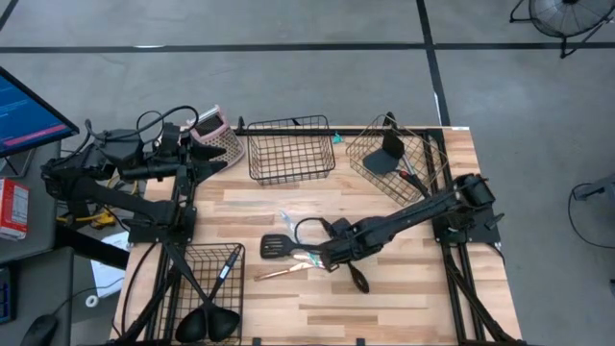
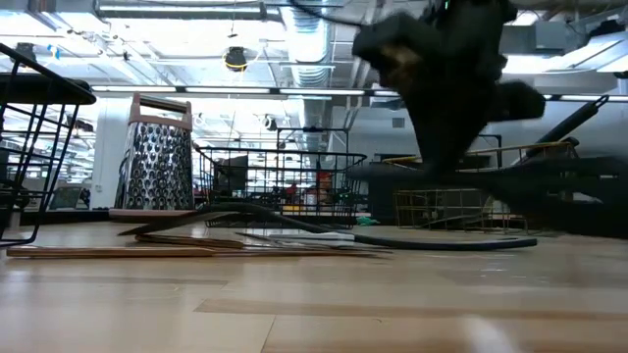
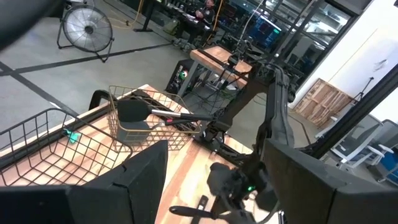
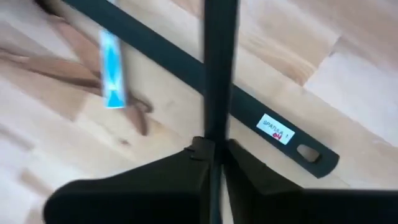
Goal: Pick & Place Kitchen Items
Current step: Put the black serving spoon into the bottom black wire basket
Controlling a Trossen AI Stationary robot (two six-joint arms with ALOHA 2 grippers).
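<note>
My right gripper (image 1: pixel 336 258) hangs over the middle of the table, shut on a slim black utensil handle (image 4: pixel 219 74). Under that handle, a black spatula with a white label (image 4: pixel 273 130) lies flat on the wood. Beside it lie copper-coloured pieces (image 4: pixel 59 59), a teal piece (image 4: pixel 111 68) and a black slotted turner (image 1: pixel 274 245). A black spoon head (image 1: pixel 357 281) shows just near of the gripper. My left gripper (image 3: pixel 214 155) waits open, raised at the far left. My right gripper pinches the slim black handle (image 4: pixel 217 127) between its two fingers, coming from above and pointing down, the fingers across it. The handle runs on past the fingers and crosses above the labelled spatula. Which end of the utensil this is, I cannot tell.
A black wire basket (image 1: pixel 291 149) stands at the far middle. At the far right a copper wire basket (image 1: pixel 370 178) holds a black spatula (image 1: pixel 384 154). Another black basket (image 1: pixel 209 269) at the near left holds ladles (image 1: pixel 207 322). A grater (image 1: pixel 216 135) stands far left.
</note>
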